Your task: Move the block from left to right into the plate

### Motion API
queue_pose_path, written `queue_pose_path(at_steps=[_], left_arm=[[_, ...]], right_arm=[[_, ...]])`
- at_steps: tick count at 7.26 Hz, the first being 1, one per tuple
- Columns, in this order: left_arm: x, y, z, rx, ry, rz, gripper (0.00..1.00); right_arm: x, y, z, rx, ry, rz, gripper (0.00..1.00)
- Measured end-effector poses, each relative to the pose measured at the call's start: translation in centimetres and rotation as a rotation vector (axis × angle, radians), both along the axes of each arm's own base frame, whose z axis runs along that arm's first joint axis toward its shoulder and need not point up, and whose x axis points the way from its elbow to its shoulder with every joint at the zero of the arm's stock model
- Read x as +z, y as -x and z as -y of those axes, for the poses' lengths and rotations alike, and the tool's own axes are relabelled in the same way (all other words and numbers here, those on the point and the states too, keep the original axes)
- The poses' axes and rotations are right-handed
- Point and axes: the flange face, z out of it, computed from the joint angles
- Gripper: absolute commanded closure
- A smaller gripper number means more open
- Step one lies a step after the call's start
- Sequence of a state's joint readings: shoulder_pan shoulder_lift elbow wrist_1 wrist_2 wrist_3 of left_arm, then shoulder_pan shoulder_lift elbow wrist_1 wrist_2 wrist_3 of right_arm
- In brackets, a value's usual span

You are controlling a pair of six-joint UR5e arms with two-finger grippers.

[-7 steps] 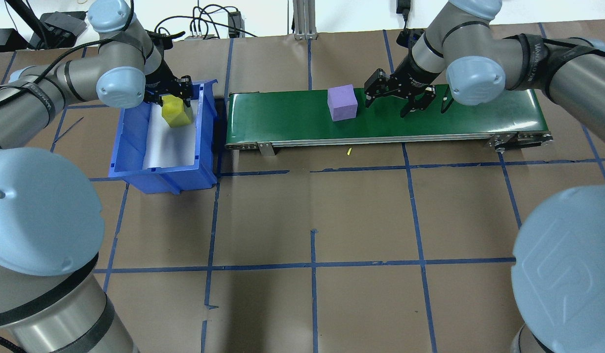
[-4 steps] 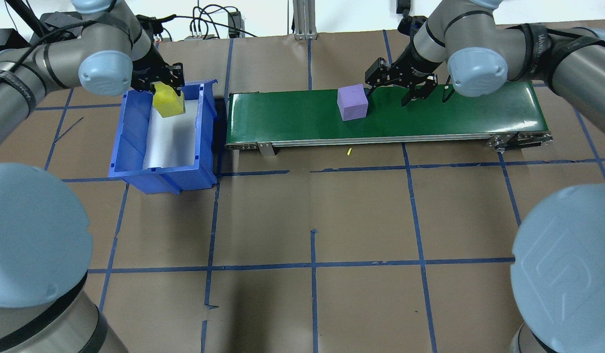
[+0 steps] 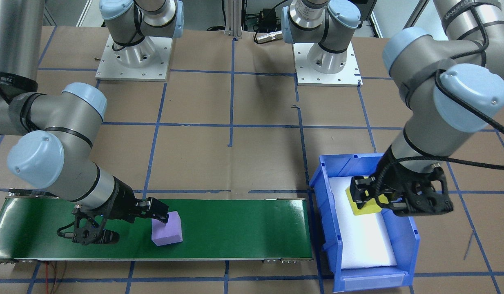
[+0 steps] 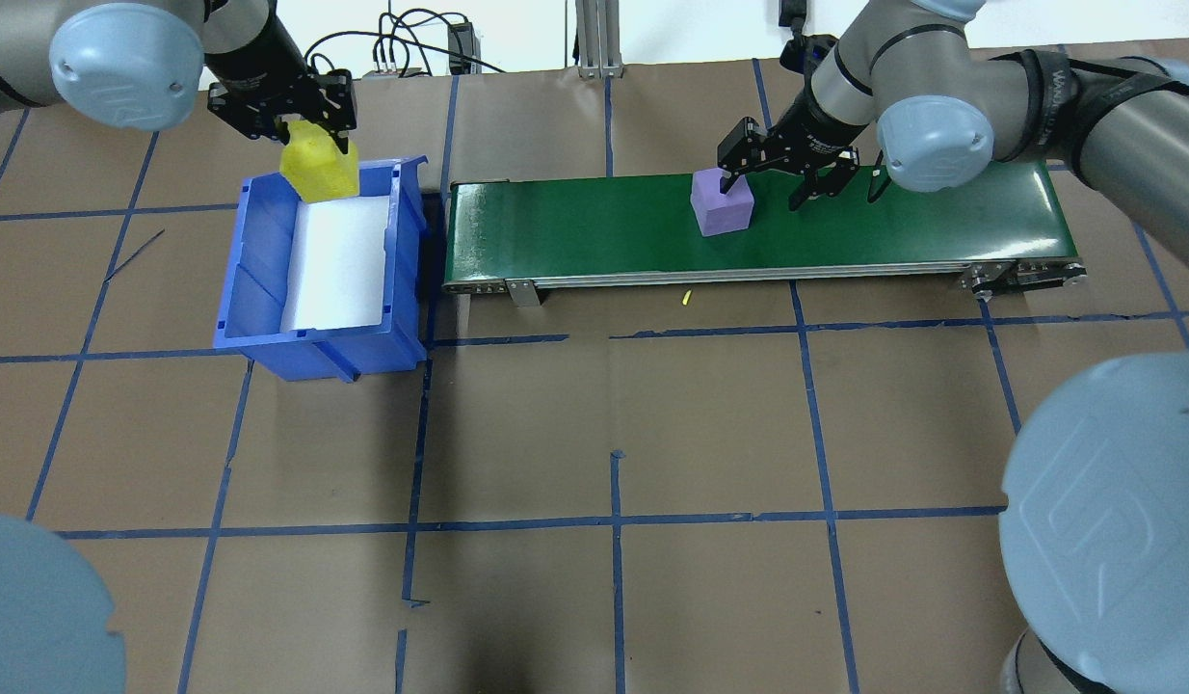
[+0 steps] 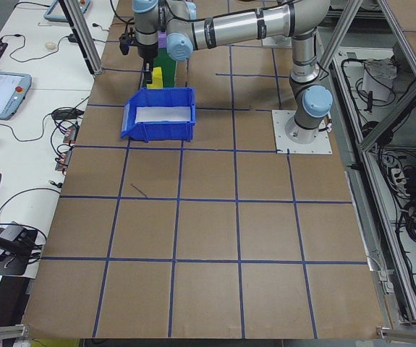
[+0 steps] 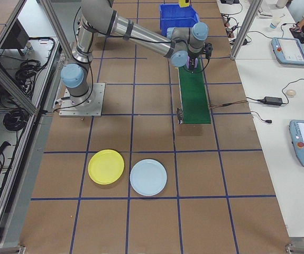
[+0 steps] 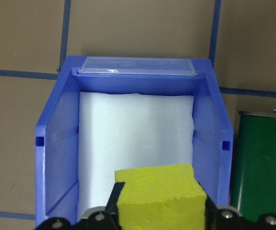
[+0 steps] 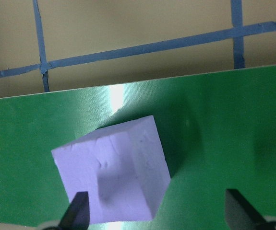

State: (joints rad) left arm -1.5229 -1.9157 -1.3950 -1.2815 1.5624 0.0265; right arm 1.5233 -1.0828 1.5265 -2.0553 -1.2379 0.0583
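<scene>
The long green conveyor belt [image 4: 758, 226] is lying across the far side of the brown paper-covered table [image 4: 614, 434], and everything else is placed here relative to it. Touching, or nearly touching, the belt's end on the robot's left, the blue rectangular plastic bin [image 4: 325, 265] with a white foam liner is sitting. Well beyond the belt's opposite end, the small round yellow plastic plate [image 6: 106, 166] is lying flat on the table just beside a pale blue round plate [image 6: 148, 177]; both plates are lying bare.

The left gripper [image 3: 378, 198] is hovering above the bin's far end, off the belt's left end, with its fingers clamped on the yellow foam cube [image 4: 317, 169], which is hanging clear of the liner.

The right gripper [image 4: 773, 183] is standing over the belt's middle stretch with its fingers spread wide. The purple foam cube [image 4: 721, 202] is sitting on the belt, and one fingertip [image 8: 79, 211] is overlapping the cube's near face in the right wrist view while the other is standing well clear of the cube over bare belt.
</scene>
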Motion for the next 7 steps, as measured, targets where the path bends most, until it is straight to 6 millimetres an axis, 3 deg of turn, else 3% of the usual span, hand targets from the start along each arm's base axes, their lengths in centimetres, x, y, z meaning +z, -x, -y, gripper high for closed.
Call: queue_pose_path(at_steps=[1, 3, 4, 6, 7], left_arm=[[-0.7, 3.4, -0.7, -0.041, 0.002, -0.003, 0.84], [-4.1, 8.3, -0.8, -0.094, 0.016, -0.005, 0.84], [-6.1, 9.8, -0.4, -0.103, 0.015, -0.005, 0.84], [-8.9, 10.9, 0.3, -0.111, 0.024, -0.01, 0.84], [-10.0, 11.0, 0.5, -0.112, 0.031, -0.012, 0.84]], right_arm=[[-0.1, 0.0, 0.0, 0.001, -0.002, -0.002, 0.0], [-0.4, 0.0, -0.2, 0.0, -0.008, -0.003, 0.0], [-1.0, 0.1, -0.4, 0.003, -0.017, -0.009, 0.11], [-3.4, 1.2, -0.9, 0.062, 0.014, -0.128, 0.51], [-3.8, 1.8, -0.7, 0.127, 0.053, -0.2, 0.55]])
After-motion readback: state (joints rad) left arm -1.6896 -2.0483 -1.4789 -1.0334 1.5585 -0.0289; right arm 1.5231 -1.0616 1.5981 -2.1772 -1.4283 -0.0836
